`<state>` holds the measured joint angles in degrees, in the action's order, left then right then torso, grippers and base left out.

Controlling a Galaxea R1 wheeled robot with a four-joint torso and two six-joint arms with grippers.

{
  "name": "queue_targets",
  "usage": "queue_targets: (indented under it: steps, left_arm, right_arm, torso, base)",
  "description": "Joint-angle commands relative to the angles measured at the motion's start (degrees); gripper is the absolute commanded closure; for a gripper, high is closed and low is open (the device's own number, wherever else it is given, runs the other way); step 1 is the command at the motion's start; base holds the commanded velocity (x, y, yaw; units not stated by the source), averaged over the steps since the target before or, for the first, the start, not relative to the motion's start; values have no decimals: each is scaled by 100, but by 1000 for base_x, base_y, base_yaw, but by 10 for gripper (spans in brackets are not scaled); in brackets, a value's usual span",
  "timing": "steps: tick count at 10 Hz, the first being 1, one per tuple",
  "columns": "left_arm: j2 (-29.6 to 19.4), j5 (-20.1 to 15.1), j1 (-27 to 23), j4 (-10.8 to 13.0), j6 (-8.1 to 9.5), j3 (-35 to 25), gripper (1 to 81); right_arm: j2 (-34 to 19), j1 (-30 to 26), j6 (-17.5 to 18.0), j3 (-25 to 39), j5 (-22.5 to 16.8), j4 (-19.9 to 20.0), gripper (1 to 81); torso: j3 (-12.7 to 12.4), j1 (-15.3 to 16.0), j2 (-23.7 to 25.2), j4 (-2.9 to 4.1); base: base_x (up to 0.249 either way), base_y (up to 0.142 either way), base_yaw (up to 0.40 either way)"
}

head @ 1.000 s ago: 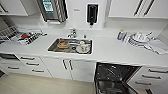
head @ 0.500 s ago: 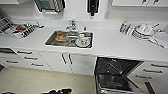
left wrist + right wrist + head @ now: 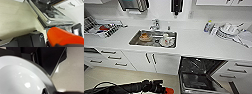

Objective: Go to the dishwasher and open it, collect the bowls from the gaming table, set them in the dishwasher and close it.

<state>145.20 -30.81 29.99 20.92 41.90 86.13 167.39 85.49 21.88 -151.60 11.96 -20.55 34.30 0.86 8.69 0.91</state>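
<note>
Since a second ago your head view has barely changed, and the dishwasher [image 3: 199, 75] still sits lower right with its door dropped open; nothing on the counter itself has shifted. You can see its dark interior and wire racks under the white worktop [image 3: 196, 43], between the white cabinet doors [image 3: 159, 62] and a stack of drawers [image 3: 236, 71]. In your left wrist view the lowered door [image 3: 55, 18] shows its steel edge and inner panel, with pale floor [image 3: 13, 18] beside it.

Your left arm [image 3: 129, 88] comes in low across the floor, and an orange bowl [image 3: 169, 90] sits at its tip, short of the dishwasher door. That orange bowl [image 3: 62, 36] looms large in the left wrist view, close against the gripper hardware; you cannot tell whether the claw is clamped on it. In the right wrist view a white bowl [image 3: 18, 79] sits right at the camera, with your own black base [image 3: 50, 58] beyond it and speckled floor [image 3: 72, 75] alongside; whether the right claw is closed on it cannot be told either.

Further out, the steel sink [image 3: 154, 38] holds dishes below the tap [image 3: 155, 24]. A dish rack [image 3: 102, 27] stands at the counter's left end, stacked plates [image 3: 227, 31] and a bottle [image 3: 207, 26] at its right.
</note>
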Motion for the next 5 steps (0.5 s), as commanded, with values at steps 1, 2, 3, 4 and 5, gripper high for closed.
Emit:
queue_targets:
  steps: [1, 2, 3, 4, 5]
  left_arm:
    - [88, -479, -770, -1, 46, 53, 811]
    - [141, -505, -805, 26, 46, 132, 811]
    - [193, -566, -832, 26, 46, 176, 811]
    - [246, -646, -867, 35, 46, 194, 811]
    - [299, -655, -911, 61, 46, 220, 811]
  right_arm:
    - [-45, 52, -9, 53, -343, -36, 811]
    - [-45, 43, -9, 70, -343, -36, 811]
    - [-45, 52, 0, 79, -343, -36, 811]
    - [-54, 52, -9, 79, -343, -36, 811]
    - [-54, 43, -9, 79, -343, -37, 811]
  torso:
    - [0, 0, 0, 0]
    - [0, 0, -2, 0]
    - [2, 0, -2, 0]
    - [2, 0, -2, 0]
    - [2, 0, -2, 0]
  base:
    - [0, 0, 0]
    - [0, 0, 0]
    - [0, 0, 0]
    - [0, 0, 0]
    - [0, 0, 0]
